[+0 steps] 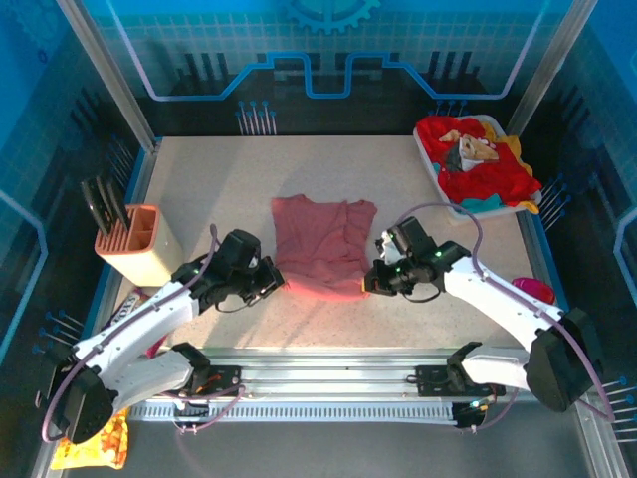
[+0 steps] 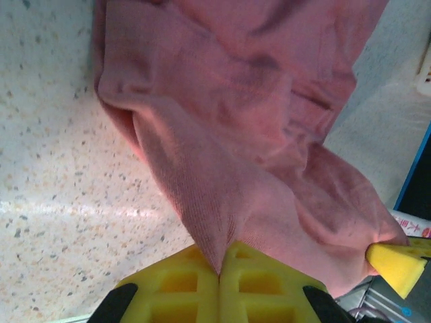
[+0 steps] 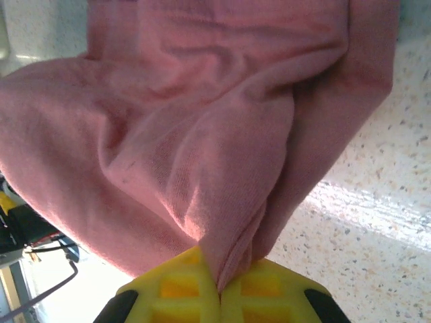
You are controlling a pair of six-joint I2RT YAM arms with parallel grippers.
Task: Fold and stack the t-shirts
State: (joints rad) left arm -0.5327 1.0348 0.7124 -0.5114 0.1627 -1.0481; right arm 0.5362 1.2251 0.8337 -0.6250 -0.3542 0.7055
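At the near edge of the speckled table (image 1: pixel 219 179), an orange-yellow snack bag (image 1: pixel 95 450) lies by the left arm's base at 7 o'clock in the overhead view. Just beyond the two bases, the left gripper (image 1: pixel 277 286) and right gripper (image 1: pixel 370 283) meet a pink t-shirt (image 1: pixel 323 244) at its near hem, the left at the garment's 7 o'clock corner, the right at its 5 o'clock corner. The left wrist camera shows the left gripper (image 2: pixel 219 272) with its yellow pads pressed together on a pinched ridge of the pink t-shirt (image 2: pixel 242 134); a yellow pad of the right gripper (image 2: pixel 397 266) clamps the far corner of that hem. In the right wrist view, the right gripper (image 3: pixel 219 282) is likewise closed on a gathered fold of the pink t-shirt (image 3: pixel 202 134). The shirt lies at table centre, rumpled, stretching away toward 12 o'clock. An orange holder (image 1: pixel 129 244) stands at 9 o'clock. Farthest off, at 2 o'clock, a white tray (image 1: pixel 466 210) holds a heap of t-shirts (image 1: pixel 478 181) in red, yellow and teal.
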